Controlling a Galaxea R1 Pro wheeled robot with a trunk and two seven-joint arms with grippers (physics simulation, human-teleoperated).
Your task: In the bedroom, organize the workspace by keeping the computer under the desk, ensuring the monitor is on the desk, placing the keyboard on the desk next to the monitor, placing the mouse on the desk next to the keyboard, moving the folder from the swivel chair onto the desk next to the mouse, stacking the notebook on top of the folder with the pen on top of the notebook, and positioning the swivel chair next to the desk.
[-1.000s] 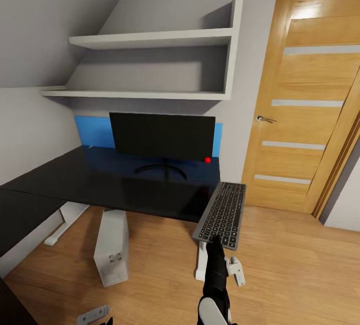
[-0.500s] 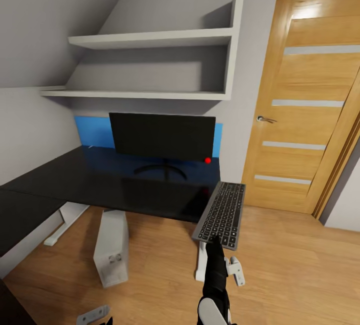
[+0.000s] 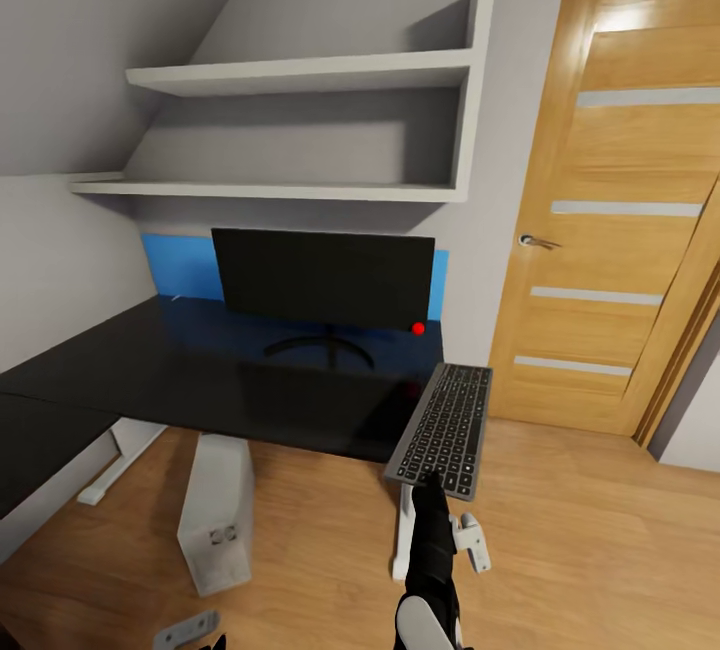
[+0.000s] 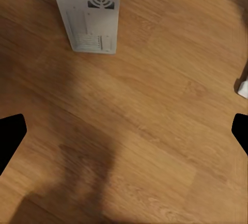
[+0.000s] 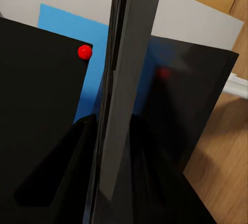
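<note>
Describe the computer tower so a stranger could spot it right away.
Start at the long glossy black desk. On the wood floor below its front edge stands the boxy white-grey computer tower. It is bulkier than the desk's slim white legs nearby.

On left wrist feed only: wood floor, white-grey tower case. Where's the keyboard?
Observer: The slim silvery keyboard with dark keys is clamped at its near end in the right tool. Its far end is over the right corner of the glossy black desk.
Operator: Monitor up there?
Observer: Yes, the wide black monitor stands upright at the back of the desk, left of the keyboard.
Operator: Tower under the desk?
Observer: Only partly. The white-grey tower case stands on the floor with its far end at the desk's front edge, and most of it sticks out.
</note>
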